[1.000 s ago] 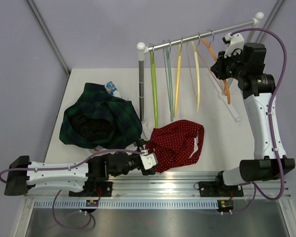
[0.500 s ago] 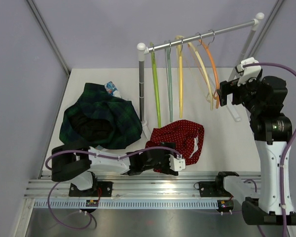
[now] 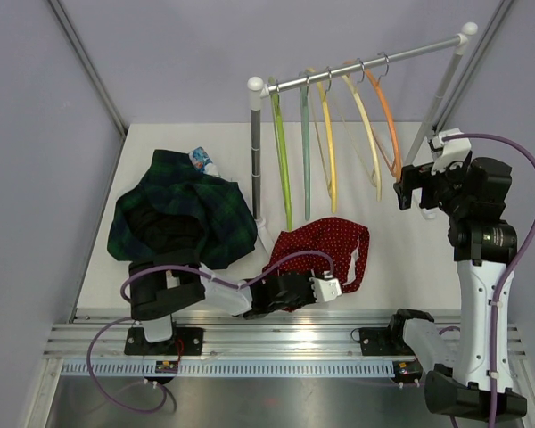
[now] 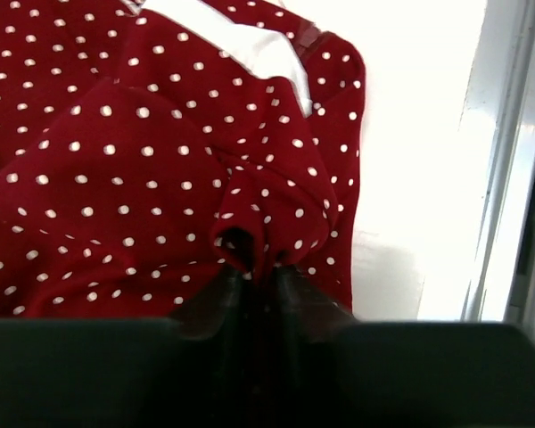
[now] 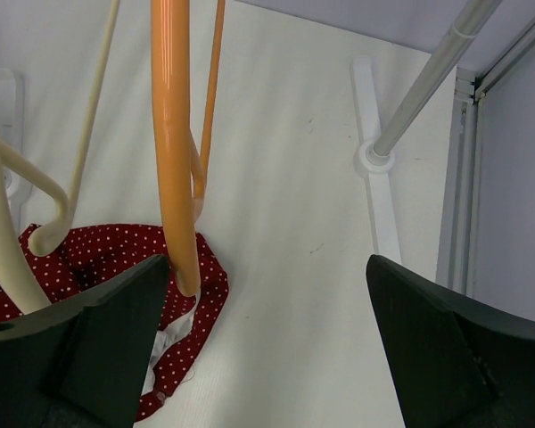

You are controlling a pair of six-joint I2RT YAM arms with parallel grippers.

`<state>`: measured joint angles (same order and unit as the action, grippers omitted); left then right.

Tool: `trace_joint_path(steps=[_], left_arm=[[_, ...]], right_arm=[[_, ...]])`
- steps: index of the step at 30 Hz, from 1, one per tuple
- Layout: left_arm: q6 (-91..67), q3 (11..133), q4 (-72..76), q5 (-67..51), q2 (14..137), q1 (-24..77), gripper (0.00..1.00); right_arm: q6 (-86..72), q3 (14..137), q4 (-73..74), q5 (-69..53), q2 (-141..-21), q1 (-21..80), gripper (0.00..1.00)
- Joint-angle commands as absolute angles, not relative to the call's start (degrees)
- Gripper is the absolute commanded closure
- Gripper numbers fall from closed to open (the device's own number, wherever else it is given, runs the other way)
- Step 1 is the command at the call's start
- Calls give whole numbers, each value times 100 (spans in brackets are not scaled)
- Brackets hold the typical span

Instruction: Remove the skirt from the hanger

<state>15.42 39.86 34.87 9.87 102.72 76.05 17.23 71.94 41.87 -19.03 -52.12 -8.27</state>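
While right fingers gape empty, left fingers pinch the crumpled polka-dot skirt.

Bare white table lies open to the right of the red white-dotted fabric skirt, out to the slanted right leg of the grey metal clothes rack. An orange plastic hanger and a cream hanger dangle near the skirt's far edge, the orange one just beside one finger of the right pincer. To the left, the rack's upright grey post and a heaped dark green tartan garment stand in the way.
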Motion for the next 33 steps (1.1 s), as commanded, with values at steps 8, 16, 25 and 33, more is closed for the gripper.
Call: trace_joint_path(steps=[8,16,25,33], left_arm=[[1890,4007,2280,1344,7529,8506,100],[1258,4262,-1329,2327,5047,8727,100],[2159,5782,-2392,4806,3437,8728,100],[5697,6828,265,6662,3657,8658,100]], right_arm=[[1504,6847,3973,-1891,-4896,-932,0],[871,6671,3648,-1152,-4887,-1072,0],[650,6443,3366,-1028,-4904,-1230,0],[589,6302,3278,-1107,-4895,-1310,0]])
